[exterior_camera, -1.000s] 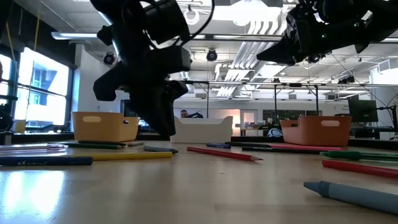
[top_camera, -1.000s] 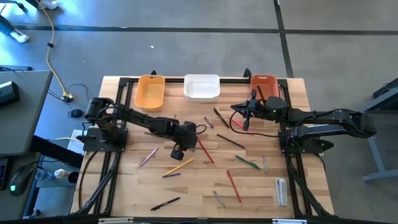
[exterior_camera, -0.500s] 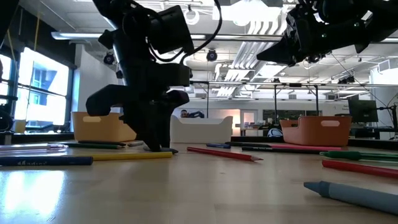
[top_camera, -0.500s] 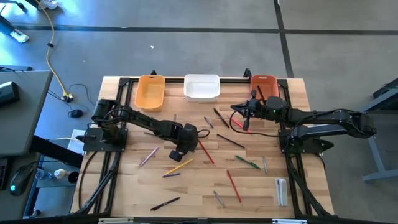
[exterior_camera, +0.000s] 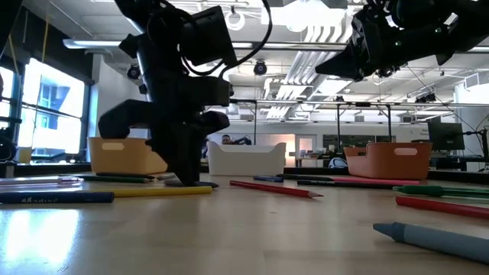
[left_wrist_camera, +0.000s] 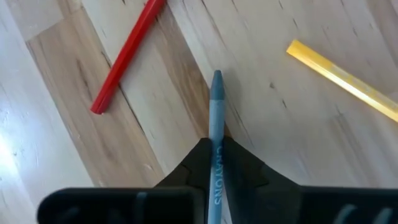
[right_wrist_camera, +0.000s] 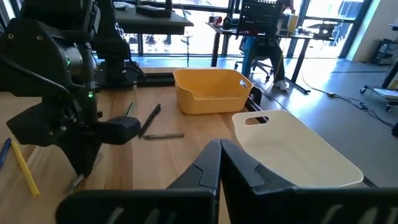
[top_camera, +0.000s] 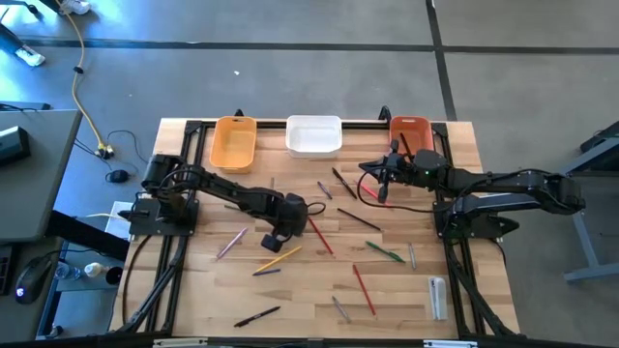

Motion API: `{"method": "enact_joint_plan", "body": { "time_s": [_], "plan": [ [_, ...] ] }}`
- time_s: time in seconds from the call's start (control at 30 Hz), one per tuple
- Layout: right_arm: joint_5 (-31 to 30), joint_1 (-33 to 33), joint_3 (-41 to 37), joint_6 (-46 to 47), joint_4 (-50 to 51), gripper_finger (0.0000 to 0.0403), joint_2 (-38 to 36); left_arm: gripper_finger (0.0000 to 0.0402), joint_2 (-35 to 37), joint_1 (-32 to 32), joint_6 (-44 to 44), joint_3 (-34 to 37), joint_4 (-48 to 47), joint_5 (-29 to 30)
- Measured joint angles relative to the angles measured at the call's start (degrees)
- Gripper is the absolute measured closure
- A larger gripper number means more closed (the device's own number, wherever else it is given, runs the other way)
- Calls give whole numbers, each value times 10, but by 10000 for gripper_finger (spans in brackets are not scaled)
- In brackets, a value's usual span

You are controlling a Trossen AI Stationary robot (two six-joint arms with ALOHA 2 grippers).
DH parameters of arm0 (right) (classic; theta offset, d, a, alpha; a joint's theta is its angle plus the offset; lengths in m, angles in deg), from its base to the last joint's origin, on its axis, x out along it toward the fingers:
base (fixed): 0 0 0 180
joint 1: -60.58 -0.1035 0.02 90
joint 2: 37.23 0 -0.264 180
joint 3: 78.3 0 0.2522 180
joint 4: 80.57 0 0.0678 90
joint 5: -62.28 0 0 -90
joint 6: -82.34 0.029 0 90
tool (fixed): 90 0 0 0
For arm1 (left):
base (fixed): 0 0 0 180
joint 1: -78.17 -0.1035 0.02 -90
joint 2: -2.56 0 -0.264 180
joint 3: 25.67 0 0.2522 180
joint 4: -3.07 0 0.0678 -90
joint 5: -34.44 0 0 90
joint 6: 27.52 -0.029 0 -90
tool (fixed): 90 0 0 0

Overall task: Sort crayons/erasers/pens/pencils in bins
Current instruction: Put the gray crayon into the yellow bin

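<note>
My left gripper (top_camera: pixel 274 239) is down at the table's middle, shut on a blue-grey crayon (left_wrist_camera: pixel 216 106) that lies on the wood; the low view shows it at the fingers' foot (exterior_camera: pixel 195 184). My right gripper (top_camera: pixel 366 172) is shut and empty in the air at the far right, near the red-orange bin (top_camera: pixel 410 130). The yellow-orange bin (top_camera: pixel 234 141) and the white bin (top_camera: pixel 313 135) stand along the far edge. Red (top_camera: pixel 320 235), pink (top_camera: pixel 230 243), yellow (top_camera: pixel 280 258) and green (top_camera: pixel 385 252) pencils and black pens (top_camera: pixel 256 316) lie flat on the table. My left gripper pinches the crayon's paper-wrapped body (left_wrist_camera: pixel 217 163) between its two fingers. The fingers come from above, pointing down. The crayon's pointed end (left_wrist_camera: pixel 217 78) sticks out beyond the fingertips and lies on the table.
A whitish eraser (top_camera: pixel 437 295) lies at the near right. More pens (top_camera: pixel 358 219) and a red pencil (top_camera: pixel 364 290) lie right of the middle. A red pencil (left_wrist_camera: pixel 127 53) and a yellow one (left_wrist_camera: pixel 342 78) lie close to the crayon. Black frame rails run along the table's sides.
My left gripper has come down onto the table and gone a little toward the left edge, ending at the crayon. My right gripper has kept still.
</note>
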Motion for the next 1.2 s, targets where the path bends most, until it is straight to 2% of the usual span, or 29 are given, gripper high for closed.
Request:
{"method": "enact_joint_plan", "body": {
  "time_s": [0.13,0.3,0.73,0.87,0.97,1.07,1.2],
  "plan": [
    [0,0,0,1,0,403,0,387,2,0,28,0,-10,10],
    [0,0,0,1,-3,403,0,385,27,-1,49,4,-62,68],
    [0,0,0,2,-8,403,0,385,170,-35,109,3,-159,212],
    [0,0,0,1,-7,403,0,385,226,-78,135,2,-182,266],
    [0,0,0,1,-6,403,0,385,261,-126,161,3,-203,283],
    [0,0,0,-1,-5,403,0,385,283,-191,193,3,-213,285],
    [0,0,0,-1,-5,403,0,385,279,-294,199,3,-205,284]
  ]
}}
